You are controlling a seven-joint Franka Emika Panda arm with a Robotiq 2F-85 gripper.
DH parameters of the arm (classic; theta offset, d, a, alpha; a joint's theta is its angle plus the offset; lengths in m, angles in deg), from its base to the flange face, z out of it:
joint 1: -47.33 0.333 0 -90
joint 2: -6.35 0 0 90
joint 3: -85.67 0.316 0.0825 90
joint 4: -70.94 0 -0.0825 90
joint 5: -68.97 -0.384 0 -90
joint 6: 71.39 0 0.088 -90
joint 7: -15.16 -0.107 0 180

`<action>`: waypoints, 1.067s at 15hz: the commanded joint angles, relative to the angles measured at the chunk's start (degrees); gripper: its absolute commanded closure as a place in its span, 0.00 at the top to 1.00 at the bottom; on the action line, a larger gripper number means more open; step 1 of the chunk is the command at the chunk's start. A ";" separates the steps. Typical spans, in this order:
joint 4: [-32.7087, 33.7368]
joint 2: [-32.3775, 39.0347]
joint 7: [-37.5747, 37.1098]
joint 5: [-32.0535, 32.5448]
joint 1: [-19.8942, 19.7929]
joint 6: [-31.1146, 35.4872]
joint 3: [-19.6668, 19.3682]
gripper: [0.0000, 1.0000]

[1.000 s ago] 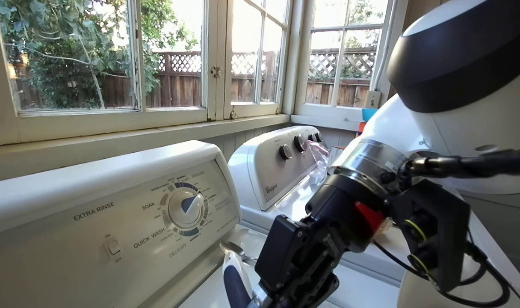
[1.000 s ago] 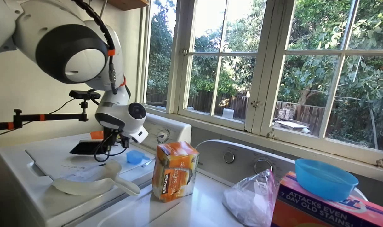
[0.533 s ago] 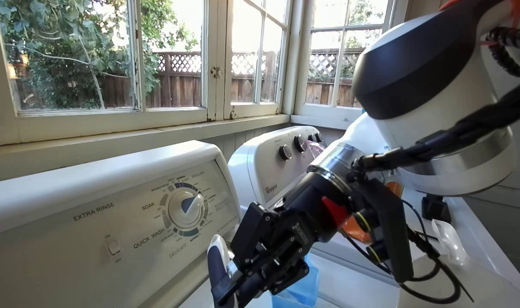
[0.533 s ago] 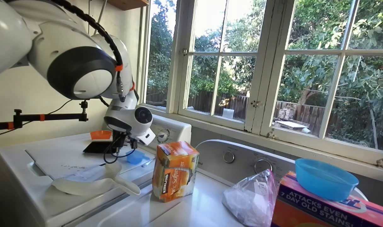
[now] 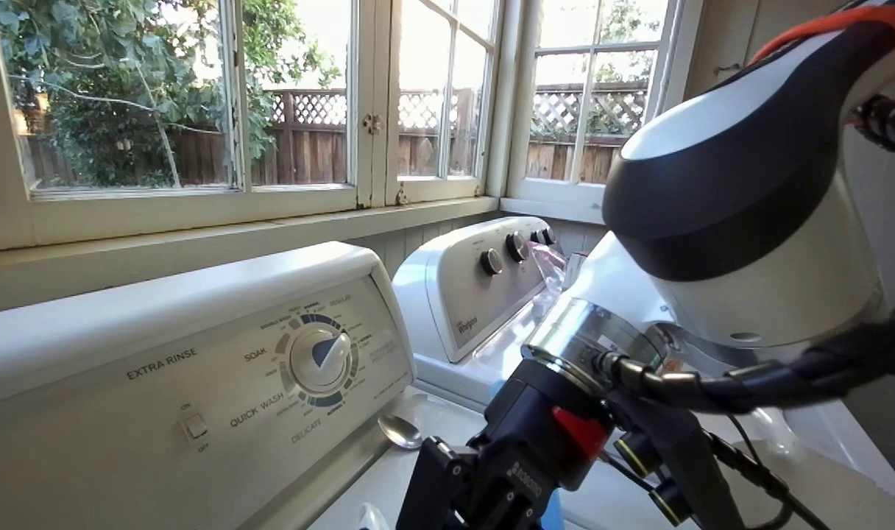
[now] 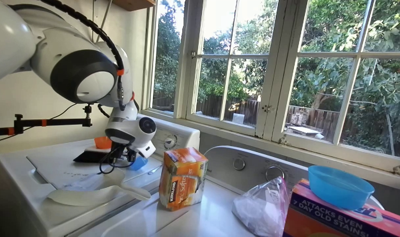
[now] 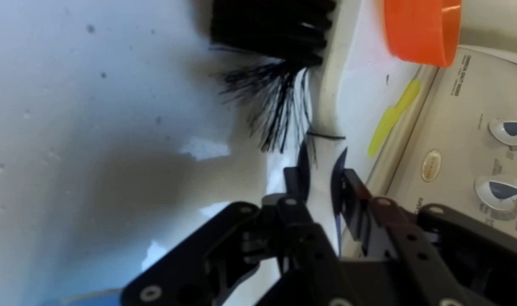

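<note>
My gripper [image 7: 322,182] is shut on the handle of a brush [image 7: 328,97], white with dark blue sides. Its black bristles [image 7: 269,25] reach left in the wrist view, low over the white washer lid [image 7: 126,106]; whether they touch it I cannot tell. Dark specks are scattered over that lid. In an exterior view the bristles [image 6: 91,156] show left of the gripper, and a pale dustpan [image 6: 85,196] lies nearer that camera. Only the handle's end [image 5: 372,517] shows in an exterior view, at the bottom edge; the fingertips there are cut off.
An orange bowl [image 7: 418,32] and a yellow-green knife [image 7: 393,117] lie by the control panel. A blue container [image 6: 138,163] and a spoon [image 5: 400,431] are close by. A fabric softener box [image 6: 183,179], a plastic bag [image 6: 262,210] and a blue bowl [image 6: 339,187] stand farther along.
In an exterior view the brush swung right, then back left, still in the gripper. The wrist now sits lower in the picture with the spoon uncovered. The dustpan has shifted slightly.
</note>
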 commanded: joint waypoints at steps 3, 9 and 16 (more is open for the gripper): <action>-2.94 -5.79 -6.81 2.91 4.03 -4.27 -5.39 0.07; -2.71 -7.56 -5.92 3.11 4.80 -5.00 -6.12 0.07; -5.24 -8.78 -5.10 1.93 4.97 -8.63 -7.10 0.07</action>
